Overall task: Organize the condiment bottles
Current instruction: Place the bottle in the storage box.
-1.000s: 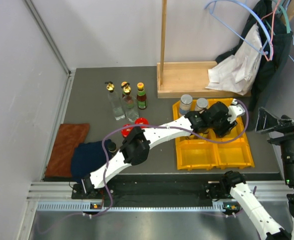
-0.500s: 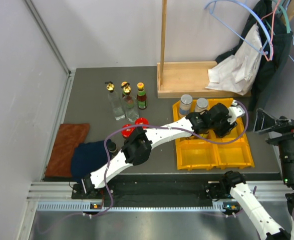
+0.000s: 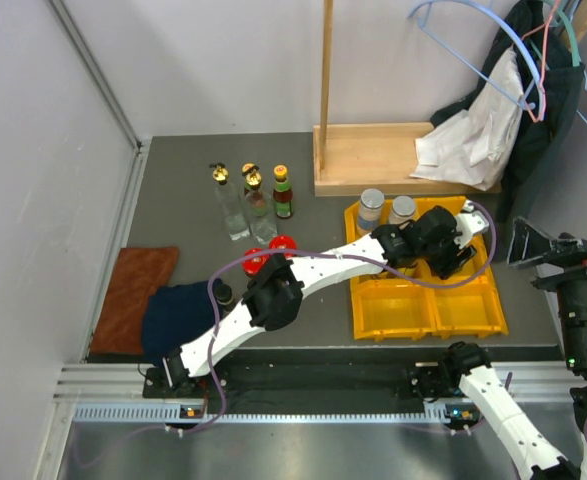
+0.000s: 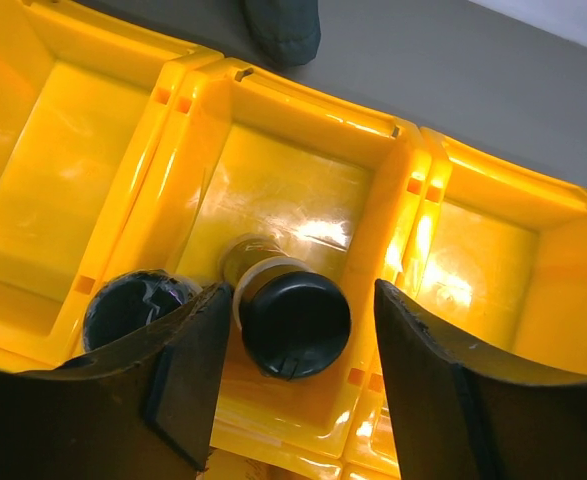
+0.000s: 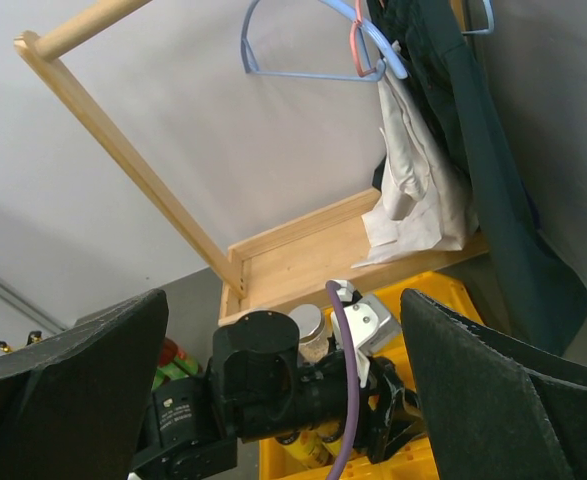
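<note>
Far left on the table (image 3: 173,200) stand two clear gold-stoppered bottles (image 3: 229,212) and a yellow-capped dark bottle (image 3: 282,195), with two red-lidded jars (image 3: 283,243) nearer. Further right, the left gripper (image 4: 301,305) hangs over the yellow bin (image 3: 393,300). Its fingers are spread either side of a black-capped bottle (image 4: 295,325) standing in one compartment, not clasping it. Two silver-lidded jars (image 3: 371,204) sit at the bin's far left corner. At the right edge, the right gripper (image 5: 283,330) gapes wide, empty.
</note>
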You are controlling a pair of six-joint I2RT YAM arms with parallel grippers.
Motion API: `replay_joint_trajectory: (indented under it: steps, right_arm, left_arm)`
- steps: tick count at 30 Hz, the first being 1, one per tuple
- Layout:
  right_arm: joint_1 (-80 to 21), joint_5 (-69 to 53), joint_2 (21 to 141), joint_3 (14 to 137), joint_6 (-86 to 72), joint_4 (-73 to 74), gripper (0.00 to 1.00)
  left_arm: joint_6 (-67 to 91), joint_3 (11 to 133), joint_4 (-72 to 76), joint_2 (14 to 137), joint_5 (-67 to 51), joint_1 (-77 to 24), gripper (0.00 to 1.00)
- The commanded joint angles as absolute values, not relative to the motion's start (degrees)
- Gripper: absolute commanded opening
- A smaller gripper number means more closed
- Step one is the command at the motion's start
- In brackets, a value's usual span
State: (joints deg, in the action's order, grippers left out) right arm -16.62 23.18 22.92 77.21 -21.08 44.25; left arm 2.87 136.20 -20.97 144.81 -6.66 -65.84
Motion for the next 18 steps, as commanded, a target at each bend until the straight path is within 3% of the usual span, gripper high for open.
replay_joint_trajectory:
  steps: [1,10,18]
  right_arm:
    - [-16.08,24.43,22.41,76.73,-21.27,43.59,0.98]
    - [-16.00,25.92,22.50,77.17,-21.44,44.21,0.98]
    - [-16.00,29.53,23.47,78.66,-22.23,46.23,0.98]
  left_arm:
    - [4.13,138.25,-18.28,142.12,-8.79,-66.18,0.67]
    - [4.92,137.90,-19.25,139.75,-9.41,-66.53,0.70]
    - [3.60,135.97,-19.16,136.06,-7.12,-67.94,0.80]
